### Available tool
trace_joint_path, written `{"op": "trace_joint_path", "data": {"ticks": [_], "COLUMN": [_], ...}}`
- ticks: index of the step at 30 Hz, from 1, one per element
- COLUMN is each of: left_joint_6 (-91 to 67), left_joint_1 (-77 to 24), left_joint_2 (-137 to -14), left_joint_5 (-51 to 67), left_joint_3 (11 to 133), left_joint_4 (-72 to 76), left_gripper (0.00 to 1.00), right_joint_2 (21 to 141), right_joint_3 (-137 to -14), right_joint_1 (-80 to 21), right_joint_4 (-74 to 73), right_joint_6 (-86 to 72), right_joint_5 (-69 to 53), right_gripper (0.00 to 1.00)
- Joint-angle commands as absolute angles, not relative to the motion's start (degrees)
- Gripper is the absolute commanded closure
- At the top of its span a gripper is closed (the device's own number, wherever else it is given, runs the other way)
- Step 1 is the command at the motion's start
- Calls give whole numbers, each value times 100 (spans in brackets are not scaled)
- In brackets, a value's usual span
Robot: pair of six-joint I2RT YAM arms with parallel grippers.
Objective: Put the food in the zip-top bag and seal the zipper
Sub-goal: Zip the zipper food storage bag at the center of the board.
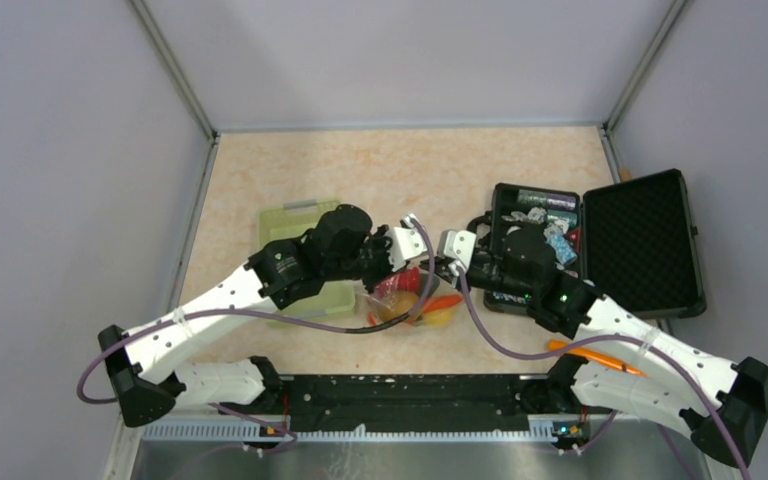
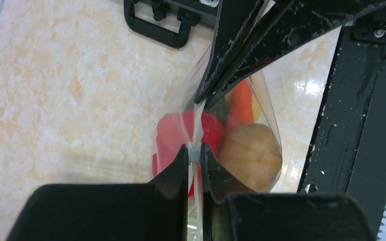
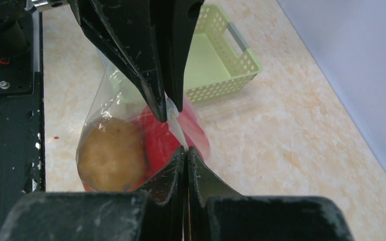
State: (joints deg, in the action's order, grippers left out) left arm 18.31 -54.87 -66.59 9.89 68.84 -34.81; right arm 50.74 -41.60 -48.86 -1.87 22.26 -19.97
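One zipper (image 2: 196, 120) pinched by left gripper (image 2: 194, 151) and right gripper (image 3: 186, 151); one bag (image 3: 105, 95), food (image 2: 249, 153) inside

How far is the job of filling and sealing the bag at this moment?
Done: red pepper, a brown piece and one orange piece sit inside the zip-top bag. In hand: left gripper and right gripper both pinch the zipper, close together. Left: whether it is sealed all along cannot be told.
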Motion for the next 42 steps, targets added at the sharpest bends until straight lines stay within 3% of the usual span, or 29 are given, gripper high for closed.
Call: {"op": "trace_joint_path", "data": {"ticks": [1,42], "left_joint_6": [1770,1618], "left_joint_1": [-5479,-5156], "left_joint_2": [-6306,-5755], "left_joint_5": [480,-216], "left_joint_3": [6624,5895], "left_joint_4": [-3311,-4010], "left_gripper": [100,100], "right_joint_2": [5002,4606], "right_joint_3": [-3990,-3680], "right_joint_1": [-4701,-4582], "right_joint_4": [-81,520], "right_joint_6": [2041,1704], "right_joint_5": [-1749,-1055], "right_gripper": [100,100]}}
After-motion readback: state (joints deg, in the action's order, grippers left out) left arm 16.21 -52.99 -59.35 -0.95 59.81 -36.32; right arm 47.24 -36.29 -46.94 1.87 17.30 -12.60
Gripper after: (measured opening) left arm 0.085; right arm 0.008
